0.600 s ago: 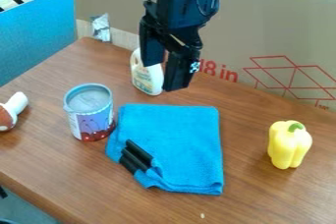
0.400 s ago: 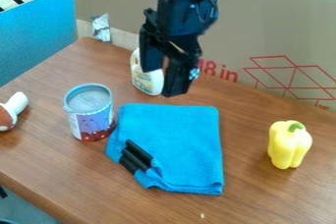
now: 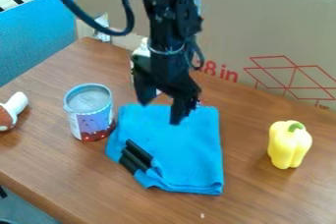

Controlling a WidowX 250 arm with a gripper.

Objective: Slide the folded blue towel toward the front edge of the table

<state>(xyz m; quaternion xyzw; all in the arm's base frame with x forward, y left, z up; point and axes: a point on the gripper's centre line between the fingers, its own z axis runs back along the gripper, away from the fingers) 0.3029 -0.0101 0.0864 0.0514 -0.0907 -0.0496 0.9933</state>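
Currently, the black metal gripper [image 3: 160, 106] is hanging spread near the folded blue cloth [image 3: 183, 154]'s far edge, brown wooden tabletop [image 3: 246, 142] separating cloth from yellow toy pepper [image 3: 287, 149].

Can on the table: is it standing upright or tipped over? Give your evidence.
Upright. The can rests on its base on the table, with its round rim on top.

Blue cloth [image 3: 190, 159]: folded into a rough rectangle with a textured surface, lying flat on the table [image 3: 269, 198] below the claw [image 3: 159, 111]. Its lower left corner is uneven and bears two short black cylindrical pieces [image 3: 136, 156], set side by side and slanting; the left edge lies just beside the can [image 3: 93, 122].
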